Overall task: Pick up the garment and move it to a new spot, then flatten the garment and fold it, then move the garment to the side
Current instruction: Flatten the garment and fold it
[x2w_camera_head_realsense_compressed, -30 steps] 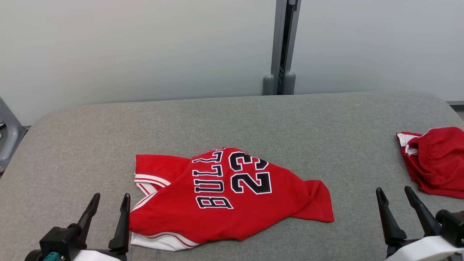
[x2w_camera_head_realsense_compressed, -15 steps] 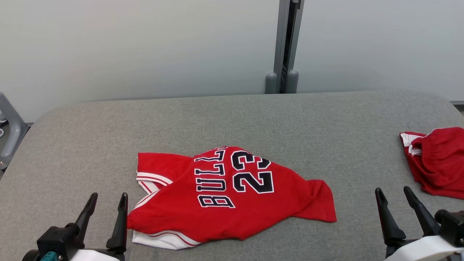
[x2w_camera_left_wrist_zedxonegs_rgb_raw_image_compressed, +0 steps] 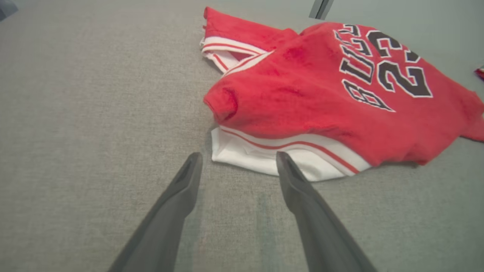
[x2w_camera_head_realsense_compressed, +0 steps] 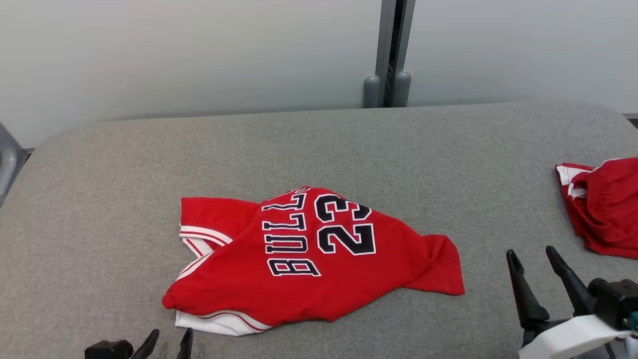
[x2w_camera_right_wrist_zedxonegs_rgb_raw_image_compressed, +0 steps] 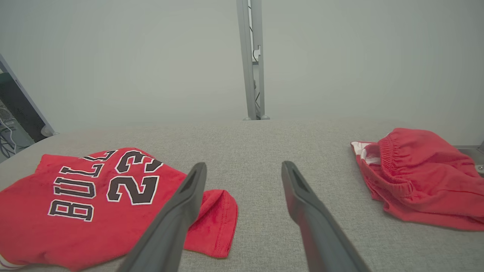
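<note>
Garment [x2w_camera_head_realsense_compressed: 319,254] lies rumpled, white hem [x2w_camera_head_realsense_compressed: 219,321] at near edge, grey table [x2w_camera_head_realsense_compressed: 99,199] around.

Jersey [x2w_camera_head_realsense_compressed: 319,289] red, white trim, black white-edged lettering; shorts [x2w_camera_head_realsense_compressed: 608,209] red; tabletop [x2w_camera_head_realsense_compressed: 349,149] grey.

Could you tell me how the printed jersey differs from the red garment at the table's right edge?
The jersey bears black lettering, BULLS and 23; the side garment shows no print. The jersey lies mid-table, with white striped trim along its near edge; the side garment sits bunched at the right edge, with a gathered band. Both are red with white and rest on the grey table.
</note>
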{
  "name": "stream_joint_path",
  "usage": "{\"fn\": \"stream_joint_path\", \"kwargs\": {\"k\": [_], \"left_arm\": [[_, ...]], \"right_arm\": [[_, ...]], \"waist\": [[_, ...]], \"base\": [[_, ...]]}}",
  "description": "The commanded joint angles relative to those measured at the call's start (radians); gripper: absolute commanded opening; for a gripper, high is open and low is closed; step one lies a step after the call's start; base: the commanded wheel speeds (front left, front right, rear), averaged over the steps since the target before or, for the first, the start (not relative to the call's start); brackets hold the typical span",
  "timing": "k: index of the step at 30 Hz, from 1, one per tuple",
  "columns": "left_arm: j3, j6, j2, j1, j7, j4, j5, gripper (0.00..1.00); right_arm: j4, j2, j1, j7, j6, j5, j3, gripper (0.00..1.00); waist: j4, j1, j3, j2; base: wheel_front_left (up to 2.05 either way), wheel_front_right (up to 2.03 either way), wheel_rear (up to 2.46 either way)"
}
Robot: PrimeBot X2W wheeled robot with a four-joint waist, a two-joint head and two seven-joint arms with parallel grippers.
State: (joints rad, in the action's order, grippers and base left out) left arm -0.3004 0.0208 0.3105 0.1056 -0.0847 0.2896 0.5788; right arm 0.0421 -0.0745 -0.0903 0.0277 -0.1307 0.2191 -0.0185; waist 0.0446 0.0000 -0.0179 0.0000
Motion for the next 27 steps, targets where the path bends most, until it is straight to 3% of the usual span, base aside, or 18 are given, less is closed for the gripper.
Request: {"fn": "stream_joint_path", "kwargs": {"k": [1,12,13,14,20,24,27], "left_arm": [[0.007,-0.01,0.002,-0.036,-0.009,0.019,0.011,1.0],[-0.02,-0.125,-0.005,-0.206,-0.058,0.304,0.044,1.0],[-0.027,-0.132,-0.003,-0.219,-0.057,0.322,0.048,0.36],[-0.04,-0.143,-0.002,-0.237,-0.05,0.356,0.065,0.0],[-0.047,-0.15,0.019,-0.259,-0.081,0.332,0.114,0.0],[-0.032,-0.146,0.05,-0.255,-0.098,0.204,0.123,0.0],[-0.019,-0.108,0.08,-0.24,-0.081,0.049,0.11,0.0]], "right_arm": [[0.001,-0.007,0.014,0.0,0.0,-0.004,-0.001,1.0],[0.003,0.002,0.058,-0.006,0.0,-0.009,0.01,1.0],[0.001,0.003,0.06,-0.008,0.0,-0.009,0.01,1.0],[-0.005,0.006,0.062,-0.012,0.0,-0.004,0.007,1.0],[-0.016,0.012,0.051,-0.023,0.0,0.002,-0.012,1.0],[-0.014,0.017,0.041,-0.028,0.0,0.01,-0.028,1.0],[-0.016,0.019,0.038,-0.029,0.0,0.013,-0.03,1.0]], "waist": [[-0.003,0.0,-0.019,0.0],[-0.019,0.0,-0.101,0.0],[-0.021,0.0,-0.105,0.0],[-0.023,0.0,-0.109,0.0],[-0.016,0.0,-0.104,0.0],[0.006,0.0,-0.091,0.0],[0.022,0.0,-0.081,0.0]], "base": [[0.0,0.0,0.0],[0.0,0.0,0.0],[0.0,0.0,0.0],[0.0,0.0,0.0],[0.0,0.0,0.0],[0.0,0.0,0.0],[0.0,0.0,0.0]]}}
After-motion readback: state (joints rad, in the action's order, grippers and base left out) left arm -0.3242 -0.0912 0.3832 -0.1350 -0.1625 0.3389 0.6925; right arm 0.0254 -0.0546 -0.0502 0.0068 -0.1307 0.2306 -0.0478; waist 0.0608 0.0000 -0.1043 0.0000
